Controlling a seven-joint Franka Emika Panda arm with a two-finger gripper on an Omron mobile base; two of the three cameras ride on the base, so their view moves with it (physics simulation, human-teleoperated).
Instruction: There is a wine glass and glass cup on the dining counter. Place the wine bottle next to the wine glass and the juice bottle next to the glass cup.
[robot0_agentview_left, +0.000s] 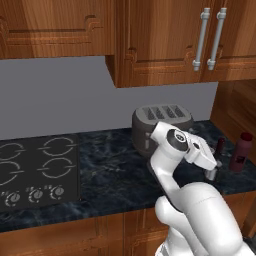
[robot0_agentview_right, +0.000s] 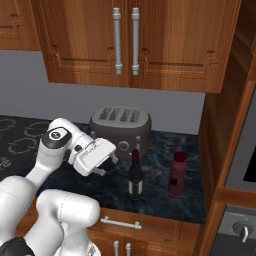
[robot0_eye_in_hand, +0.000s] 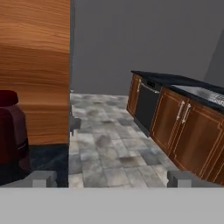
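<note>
Hiding behind the pincer: wine bottle.

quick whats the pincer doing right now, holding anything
Pincer: open, holding nothing; it hangs to the left of the wine bottle on the counter, not touching it.

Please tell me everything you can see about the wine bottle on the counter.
The wine bottle is near-black and glossy, like dark glass, with a pale label band low on its body and a dark red top on its slim neck. It stands upright on the dark marbled counter, near the front edge, in front of the toaster and left of the juice bottle, apart from both. The open tool is to its left, not touching it.
</note>
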